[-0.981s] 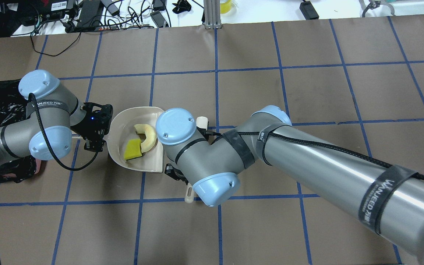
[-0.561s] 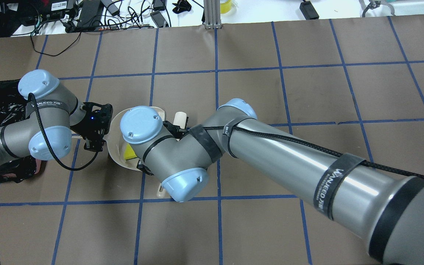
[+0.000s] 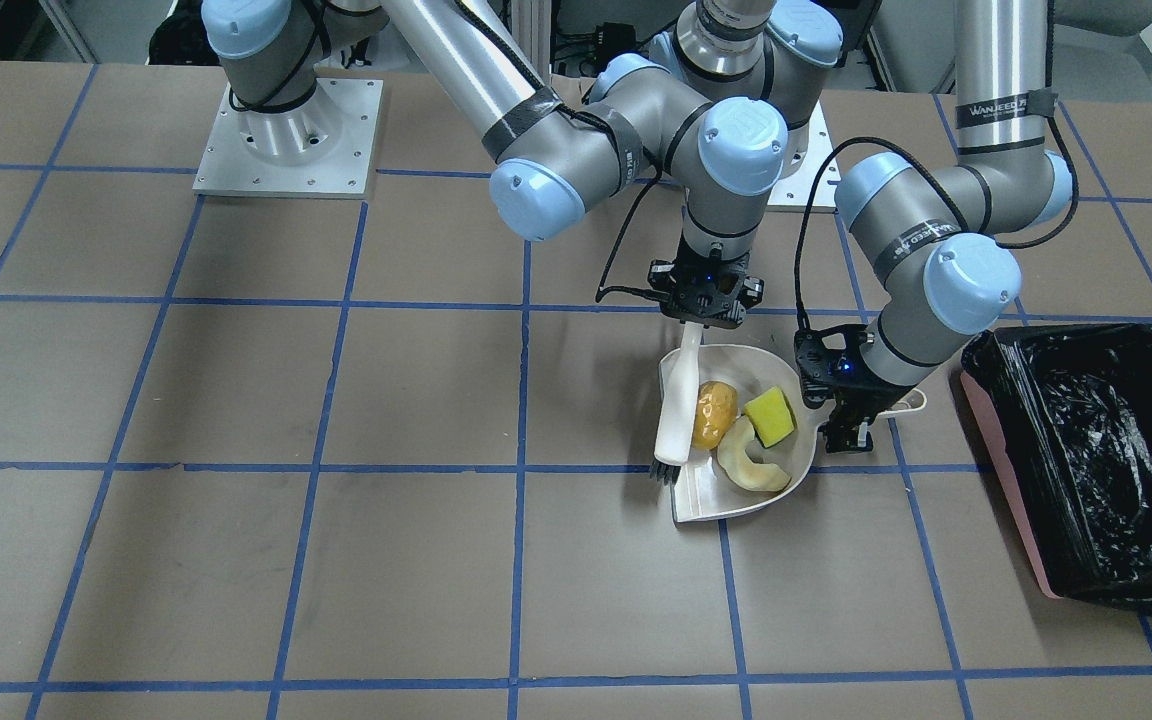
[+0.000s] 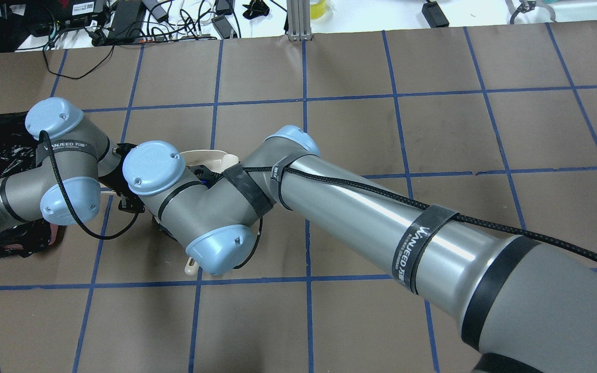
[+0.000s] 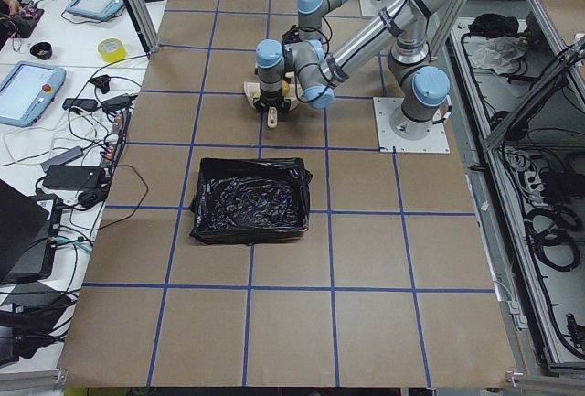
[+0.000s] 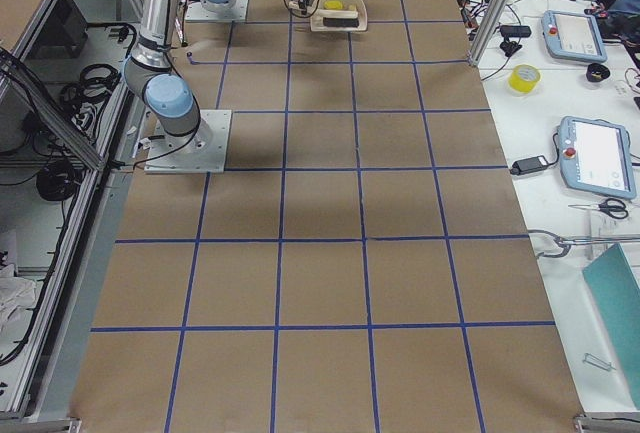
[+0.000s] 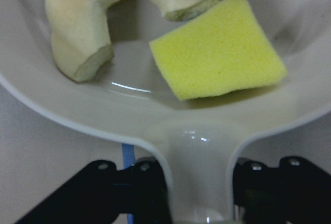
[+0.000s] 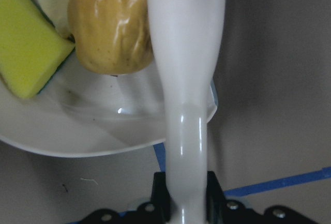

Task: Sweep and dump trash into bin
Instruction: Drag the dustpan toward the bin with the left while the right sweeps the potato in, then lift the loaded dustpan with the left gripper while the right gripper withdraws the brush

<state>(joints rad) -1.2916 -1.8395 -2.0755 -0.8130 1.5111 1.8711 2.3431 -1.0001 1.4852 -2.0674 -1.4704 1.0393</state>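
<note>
Clamping dustpan (image 3: 711, 492) with left gripper (image 3: 851, 433), brush (image 3: 676, 405) with right gripper (image 3: 696, 322), the robot is risking the potato lump (image 3: 714, 414) rolling off if tilted.

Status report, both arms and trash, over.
Left end effector shut on dustpan, right end effector shut on brush. All in dustpan: lump, crescent, wedge. Nothing in bin yet. Brush lies across dustpan mouth.

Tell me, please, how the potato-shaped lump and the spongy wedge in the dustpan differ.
The lump is golden, rounded and glossy; the wedge is yellow-green, flat-faced and matte. The lump lies beside the brush; the wedge lies nearer the handle. Both sit inside the dustpan.
</note>
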